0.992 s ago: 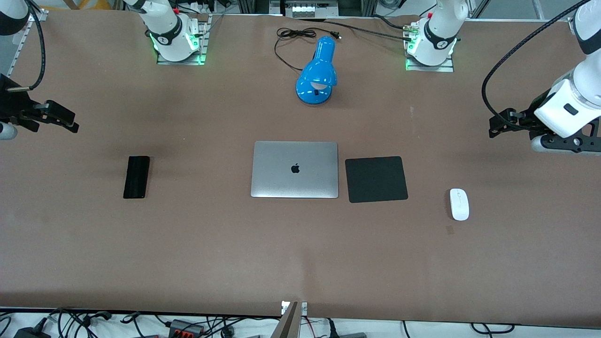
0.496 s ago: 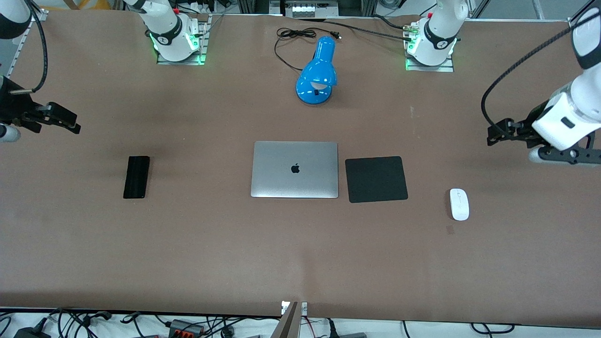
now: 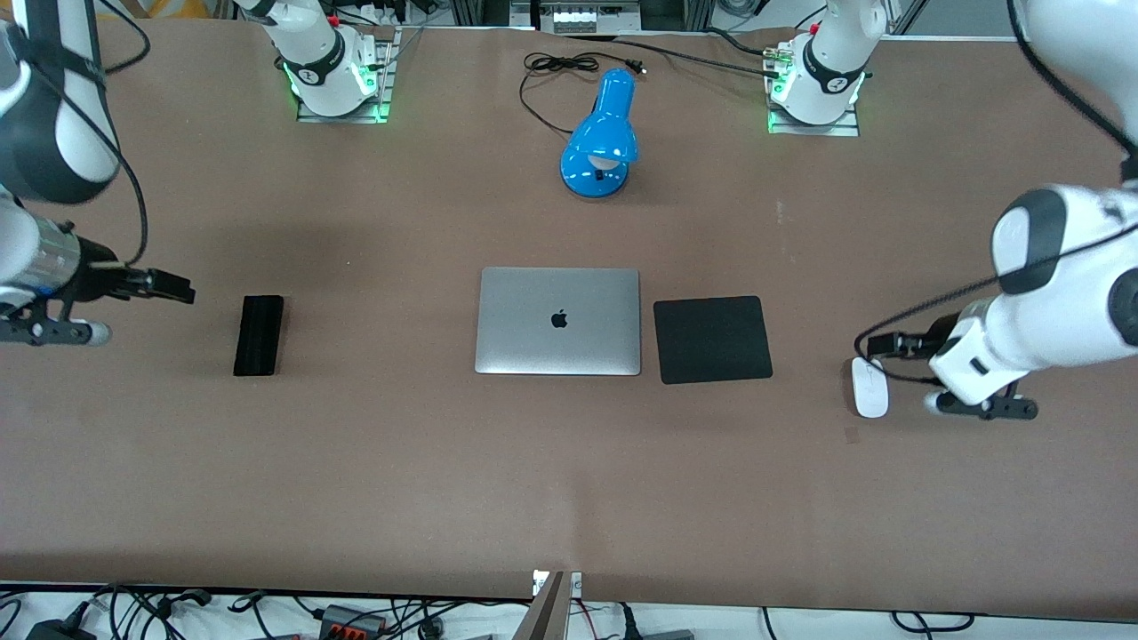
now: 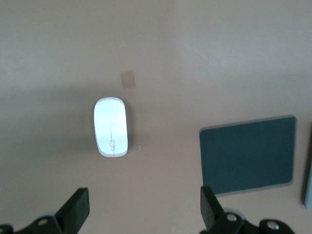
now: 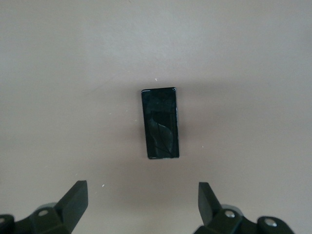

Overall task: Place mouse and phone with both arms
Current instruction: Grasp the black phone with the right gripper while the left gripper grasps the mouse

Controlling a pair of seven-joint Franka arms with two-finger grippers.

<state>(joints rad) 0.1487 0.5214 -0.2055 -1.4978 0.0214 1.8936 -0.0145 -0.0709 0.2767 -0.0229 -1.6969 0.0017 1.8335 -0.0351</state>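
— Brown matte bench [image 3: 569,462] in the front view: what differs from half a second ago?

— Both arms have swung in and down. The left end effector [image 3: 876,344] now hangs just beside the mouse [image 3: 870,388], at the left arm's end of the bench. The right end effector [image 3: 169,286] has come close to the phone [image 3: 258,335], at the right arm's end. Neither object has shifted.

— Counts?

— One white oval mouse, one slim black phone, one silver closed laptop [image 3: 558,321], one square black pad [image 3: 712,339] just beside it, one glossy blue lamp [image 3: 601,138] farther from the camera.

— Left wrist view?

— The end effector [image 4: 141,207] has its fingers [image 4: 75,209] spread wide, holding nothing. The smooth mouse [image 4: 111,126] with its thin grey line lies on the bench between them, not touched; the pad [image 4: 248,153] is near.

— Right wrist view?

— That end effector [image 5: 141,202] is equally wide, fingers [image 5: 73,201] empty. The glossy rectangular phone [image 5: 160,123] lies flat, untouched.
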